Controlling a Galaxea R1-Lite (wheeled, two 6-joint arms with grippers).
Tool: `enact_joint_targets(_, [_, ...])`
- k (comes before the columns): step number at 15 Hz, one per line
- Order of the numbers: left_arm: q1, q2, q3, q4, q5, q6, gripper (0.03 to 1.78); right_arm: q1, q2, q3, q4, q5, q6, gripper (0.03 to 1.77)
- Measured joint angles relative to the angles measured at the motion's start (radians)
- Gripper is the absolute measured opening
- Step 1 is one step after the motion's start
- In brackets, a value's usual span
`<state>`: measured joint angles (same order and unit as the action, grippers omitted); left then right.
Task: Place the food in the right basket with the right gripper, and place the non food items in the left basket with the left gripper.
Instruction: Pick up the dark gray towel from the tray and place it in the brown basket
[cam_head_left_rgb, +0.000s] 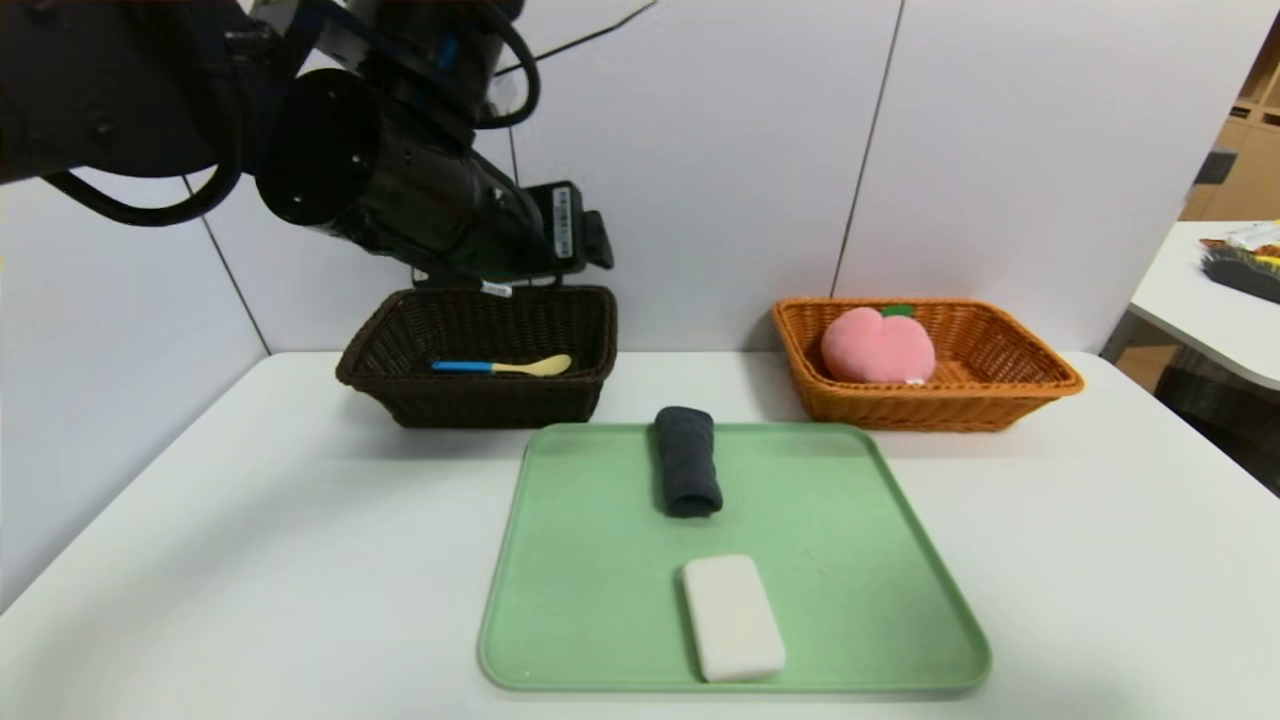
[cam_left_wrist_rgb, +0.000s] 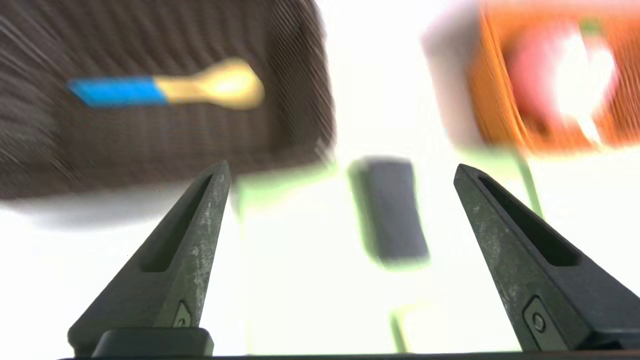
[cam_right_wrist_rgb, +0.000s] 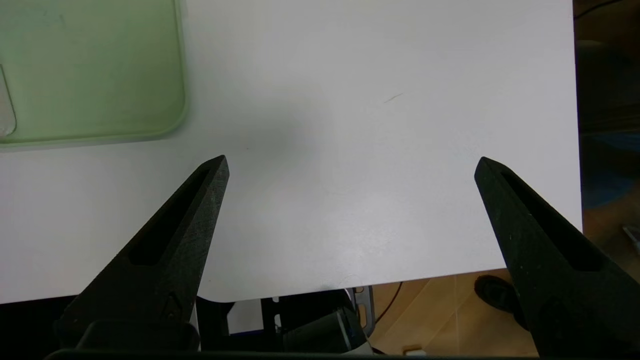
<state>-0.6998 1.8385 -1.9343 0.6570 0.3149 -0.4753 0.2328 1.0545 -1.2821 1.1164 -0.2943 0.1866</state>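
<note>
The left gripper (cam_left_wrist_rgb: 342, 170) hangs above the dark left basket (cam_head_left_rgb: 400, 340), jaws wide and empty; the spoon (cam_head_left_rgb: 503, 367) lies inside. On the green tray (cam_head_left_rgb: 560, 560) near the tabletop's front edge lie the rolled cloth (cam_head_left_rgb: 687, 460) and white bar (cam_head_left_rgb: 733, 617). The peach (cam_head_left_rgb: 878, 346) sits in the orange right basket (cam_head_left_rgb: 1010, 385). The right gripper (cam_right_wrist_rgb: 351, 161) hovers over the tabletop's front right corner, jaws wide, empty.

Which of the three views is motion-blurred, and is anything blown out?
Left wrist view: scene heavily smeared, spoon, dark basket and rolled cloth streaked, white table and peach blown out; only the left gripper sharp. Head view: crisp, even light, soft shadows. Right wrist view: sharp, faint shadow on the table.
</note>
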Motion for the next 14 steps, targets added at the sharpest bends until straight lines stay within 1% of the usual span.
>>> enact_joint_targets(1, [-0.044,0.012,-0.008,0.026,0.020,-0.041,1.61,0.000,-0.007,0.003,0.000,0.000,0.000,1.70])
enact_joint_targets(3, [-0.114,0.051,-0.015,0.043,0.062,-0.129,1.63,0.000,-0.019,0.007,0.002,0.000,0.000,1.70])
enact_joint_targets(5, [-0.162,0.096,-0.016,0.049,0.093,-0.202,1.65,-0.001,-0.030,0.015,0.003,-0.001,0.000,1.70])
enact_joint_targets(6, [-0.178,0.119,-0.017,0.050,0.114,-0.217,1.66,-0.001,-0.037,0.021,0.003,-0.002,0.001,1.70])
enact_joint_targets(10, [-0.212,0.203,-0.017,0.049,0.167,-0.216,1.67,-0.005,-0.075,0.070,0.001,0.000,0.004,1.70])
enact_joint_targets(12, [-0.223,0.241,-0.018,0.044,0.175,-0.200,1.67,-0.006,-0.100,0.100,0.001,0.000,0.006,1.70])
enact_joint_targets(14, [-0.223,0.270,-0.018,0.033,0.169,-0.166,1.68,-0.009,-0.119,0.122,0.000,0.000,0.024,1.70])
